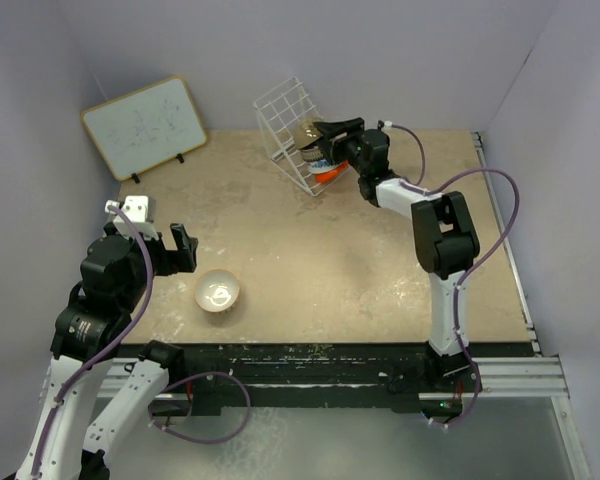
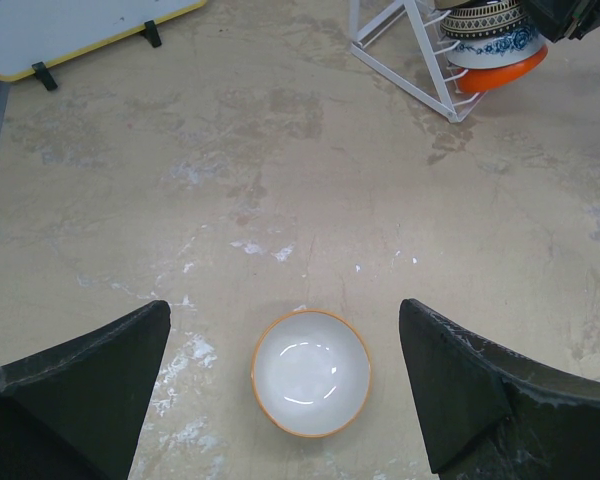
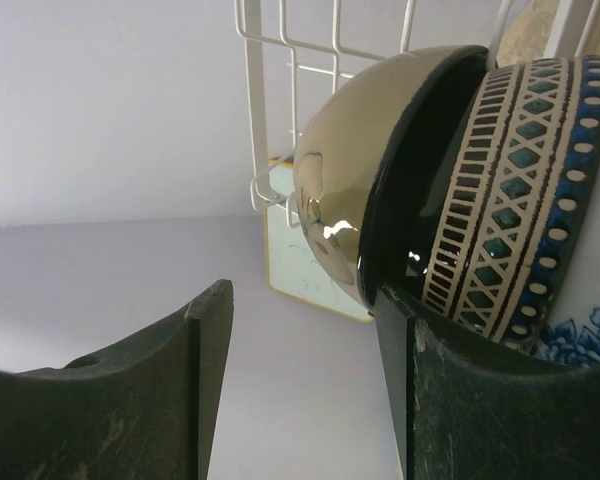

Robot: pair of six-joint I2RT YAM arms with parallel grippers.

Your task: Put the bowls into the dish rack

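Right gripper (image 3: 305, 295) is held open and empty at the dish rack (image 1: 285, 110), where the glossy black bowl (image 3: 345, 170) is stood on edge against other bowls (image 3: 520, 200). Left gripper (image 2: 285, 305) is spread wide, empty, over the cream-white bowl (image 2: 311, 372), set on the table (image 1: 330, 250) well apart from the dish rack.

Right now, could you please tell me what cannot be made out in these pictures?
Bowl count in the rack: top view, the right gripper covers them; left wrist view, the top edge cuts the stack.
Whether its finger touches the black bowl: right wrist view, they overlap.
Whiteboard marks: top view, too faint.
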